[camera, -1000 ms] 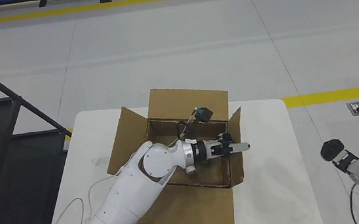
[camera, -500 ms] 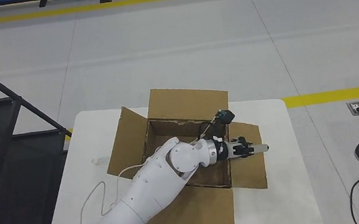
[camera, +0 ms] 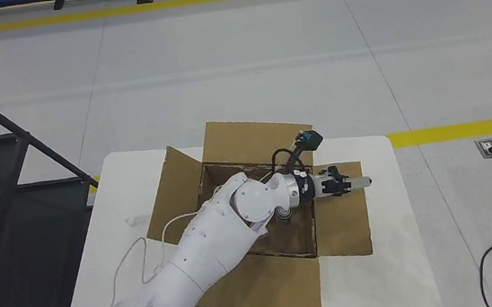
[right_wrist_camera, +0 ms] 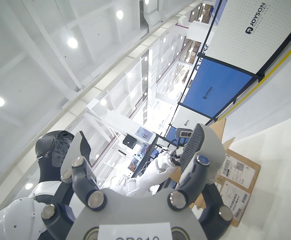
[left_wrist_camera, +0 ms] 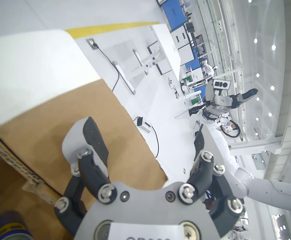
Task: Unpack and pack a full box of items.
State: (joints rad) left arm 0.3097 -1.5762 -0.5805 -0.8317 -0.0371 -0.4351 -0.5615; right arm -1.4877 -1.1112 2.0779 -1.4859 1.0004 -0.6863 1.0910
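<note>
**Clerk:** Entry one, the container. What is recorded?

**Keeper:** One cardboard box, brown, is set on a white table with its flaps folded outward. The right-hand flap is laid out flat to the robot's right. Printed labels are seen on one cardboard panel in the right wrist view.

**Clerk:** Entry two, the contents?

**Keeper:** A dark blue and yellow item is noted inside the box, at the very edge of the left wrist view. Its kind cannot be told. In the top view much of the interior is covered by the left arm, which is stretched across the box from the near side.

**Clerk:** Entry three, the left gripper?

**Keeper:** It is held over the right-hand flap, just past the box's right wall. Its fingers are spread wide and nothing is held between them. Whether the cardboard is touched cannot be told.

**Clerk:** Entry four, the right gripper?

**Keeper:** It is held well off to the right of the table and is pointed up toward the ceiling. Its fingers are likewise parted, with nothing gripped. From its wrist view the box and the left arm are seen farther off, on the table.
</note>
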